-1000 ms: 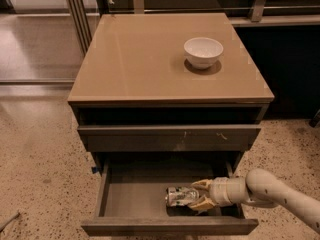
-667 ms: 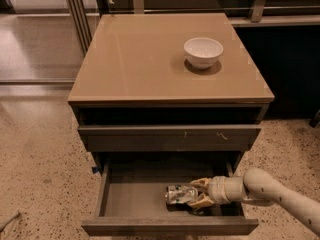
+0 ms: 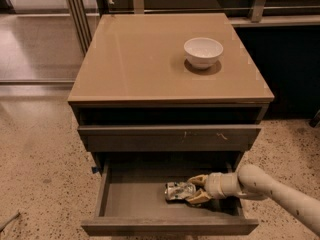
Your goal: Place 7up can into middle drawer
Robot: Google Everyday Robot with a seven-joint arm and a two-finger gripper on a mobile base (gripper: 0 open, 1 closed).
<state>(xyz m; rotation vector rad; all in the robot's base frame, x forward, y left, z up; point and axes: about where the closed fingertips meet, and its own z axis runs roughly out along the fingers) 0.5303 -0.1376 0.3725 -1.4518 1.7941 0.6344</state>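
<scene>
Lying on its side on the floor of the wide, shallow, grey-brown wooden middle drawer (image 3: 131,200), lower centre of frame: small dented silver-and-green 7up can (image 3: 178,190), long axis left to right. Reaching in from lower right, tan two-finger gripper (image 3: 194,189), pinching the can's right end.

Pincer (image 3: 194,190) sits right in the middle drawer (image 3: 132,200) — left floor free; scratched drawer front (image 3: 170,137) perhaps overhangs.

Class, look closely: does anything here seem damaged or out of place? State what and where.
The 7up can, lying on its side in the open middle drawer with the tool at its right end, is dented. The drawer front above has small pale scratches.
</scene>
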